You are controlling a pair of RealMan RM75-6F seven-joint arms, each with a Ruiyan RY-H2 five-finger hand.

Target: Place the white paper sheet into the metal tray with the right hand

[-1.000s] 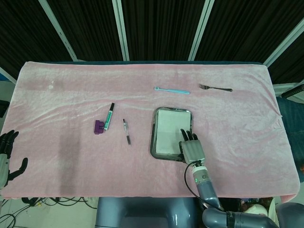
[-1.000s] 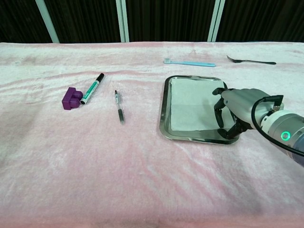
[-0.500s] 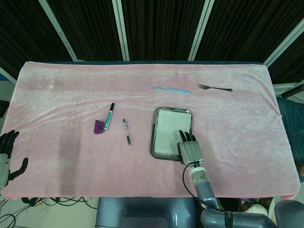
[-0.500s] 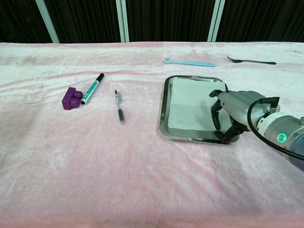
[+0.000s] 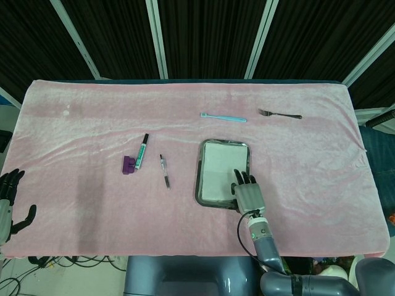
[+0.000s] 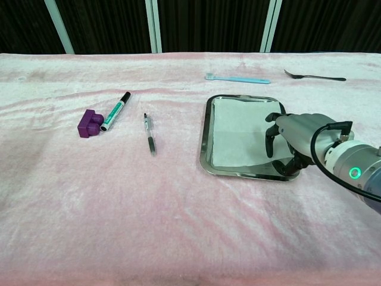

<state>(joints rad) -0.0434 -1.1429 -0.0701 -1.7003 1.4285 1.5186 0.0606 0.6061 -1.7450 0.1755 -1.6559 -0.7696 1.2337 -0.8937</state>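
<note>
The 1 white paper sheet (image 6: 237, 134) lies flat inside the 1 metal tray (image 6: 204, 143). My right hand (image 6: 292, 140) hangs over the tray's near right corner, fingers curled downward, gripping nothing. My left hand (image 5: 8, 200) hangs over the tabletop's (image 5: 80, 191) left edge, fingers spread, holding nothing. Around the tray: 1 pen (image 6: 149, 134), 1 marker (image 6: 115, 111), 1 purple block (image 6: 90, 123), 1 toothbrush (image 6: 237, 78), 1 fork (image 6: 312, 75).
</note>
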